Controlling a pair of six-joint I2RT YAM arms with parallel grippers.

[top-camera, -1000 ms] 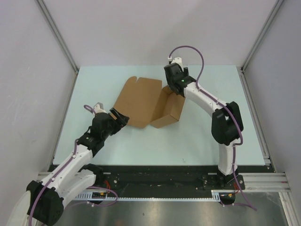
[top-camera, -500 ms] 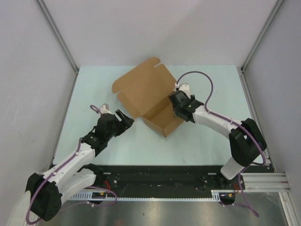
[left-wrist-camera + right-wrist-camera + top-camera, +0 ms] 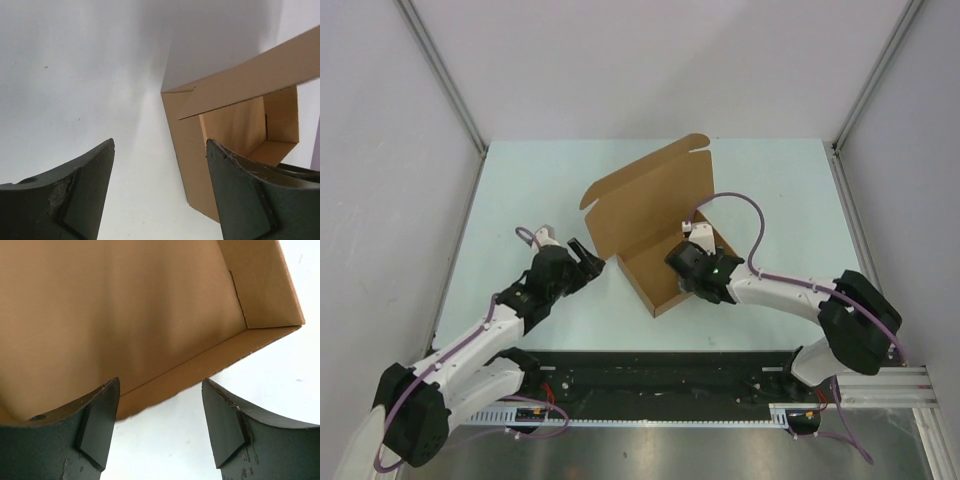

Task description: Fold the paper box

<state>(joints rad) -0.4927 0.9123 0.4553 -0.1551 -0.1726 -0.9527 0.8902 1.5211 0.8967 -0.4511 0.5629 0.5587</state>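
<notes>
The paper box (image 3: 660, 282) is a brown cardboard tray in mid-table, its wide lid (image 3: 645, 200) standing up and leaning toward the back. My left gripper (image 3: 590, 255) hovers open just left of the box's near-left corner. In the left wrist view that gripper (image 3: 160, 142) has the box corner (image 3: 185, 150) close to its right finger, with the box's edge and table showing between the jaws. My right gripper (image 3: 682, 268) is open at the tray's right end. The right wrist view has this gripper (image 3: 160, 382) low by a side wall (image 3: 200, 365), holding nothing.
The pale green table (image 3: 520, 200) is enclosed by grey panels on the left, back and right. A black rail (image 3: 650, 375) with the arm bases runs along the near edge. A purple cable (image 3: 740, 215) loops above the right wrist.
The box has swung round and slid toward the near edge, and its lid has risen. My right arm swept from the far side down to the tray's right end. The left gripper edged rightward.
</notes>
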